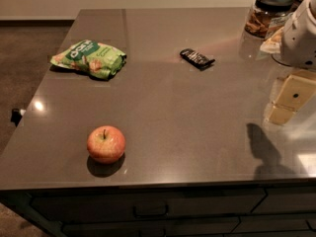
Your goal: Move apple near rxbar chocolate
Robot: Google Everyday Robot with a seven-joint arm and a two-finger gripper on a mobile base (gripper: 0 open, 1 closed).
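The apple (pixel 105 143), red and yellow with a short dark stem, sits on the grey countertop (pixel 187 112) near its front left edge. The rxbar chocolate (pixel 197 58), a small flat black wrapper with pale lettering, lies at the back, right of centre. My gripper (pixel 285 106) hangs from the white arm (pixel 301 33) at the right edge of the view, above the counter. It is far to the right of the apple and in front of and to the right of the bar. It holds nothing that I can see.
A green crinkled snack bag (pixel 90 58) lies at the back left. A glass jar with a black lid (pixel 267 14) stands at the back right corner. The counter's front edge has drawers below; the floor drops off to the left.
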